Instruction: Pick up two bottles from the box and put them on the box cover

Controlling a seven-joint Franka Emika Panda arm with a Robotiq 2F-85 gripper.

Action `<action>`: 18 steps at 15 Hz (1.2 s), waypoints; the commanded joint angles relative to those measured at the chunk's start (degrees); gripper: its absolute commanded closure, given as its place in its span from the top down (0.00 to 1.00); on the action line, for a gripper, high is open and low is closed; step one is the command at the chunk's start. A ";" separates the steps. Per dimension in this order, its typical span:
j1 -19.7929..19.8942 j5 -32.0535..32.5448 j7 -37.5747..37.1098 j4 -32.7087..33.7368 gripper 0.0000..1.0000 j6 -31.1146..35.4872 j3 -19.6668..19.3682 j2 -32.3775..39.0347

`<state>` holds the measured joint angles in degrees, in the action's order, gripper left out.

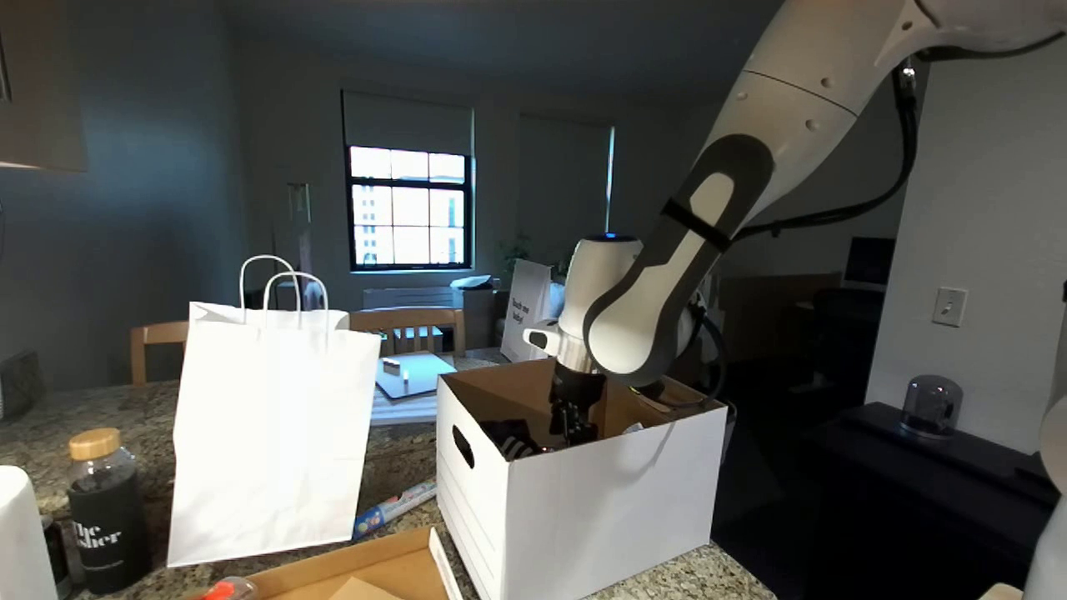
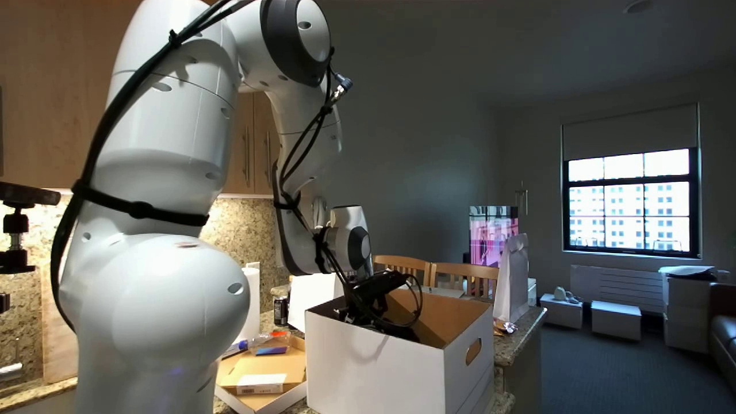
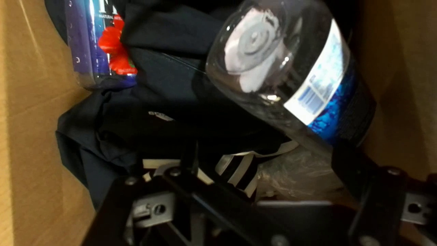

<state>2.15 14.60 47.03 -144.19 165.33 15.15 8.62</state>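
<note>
The white box (image 1: 617,500) with brown inner walls stands on the counter, also seen in an exterior view (image 2: 379,368). My gripper (image 1: 575,425) reaches down into it; the box wall hides its fingers in an exterior view. In the wrist view the gripper (image 3: 268,160) is open, with nothing held between its fingers. A clear bottle with a blue label (image 3: 290,68) lies tilted just ahead of the right finger; whether they touch is unclear. A second bottle with a red flower (image 3: 99,44) lies by the left wall. The upturned box cover (image 1: 446,567) lies beside the box (image 2: 290,397).
Dark clothing (image 3: 170,92) and a clear plastic bag (image 3: 297,171) lie in the box. The cover holds cardboard (image 2: 259,374) and a clear package (image 2: 273,342). A white paper bag (image 1: 275,442), a black bottle (image 1: 107,517) and a blue tube (image 1: 396,507) stand or lie nearby.
</note>
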 commanded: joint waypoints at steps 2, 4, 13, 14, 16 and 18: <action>3.55 -5.78 9.46 -2.04 1.00 -2.01 2.00 -2.85; 4.59 -7.66 12.56 -2.04 1.00 -2.56 2.30 -3.27; 1.21 -13.52 21.40 -1.98 1.00 -4.77 -3.64 -6.27; 0.97 -13.56 21.79 -1.99 1.00 -4.68 -4.13 -6.45; 0.30 -12.53 21.29 -1.96 1.00 -4.18 -5.31 -6.50; -0.28 -12.45 21.26 -1.81 1.00 -4.15 -6.07 -6.36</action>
<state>3.22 3.37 65.70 -144.25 161.22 10.66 4.33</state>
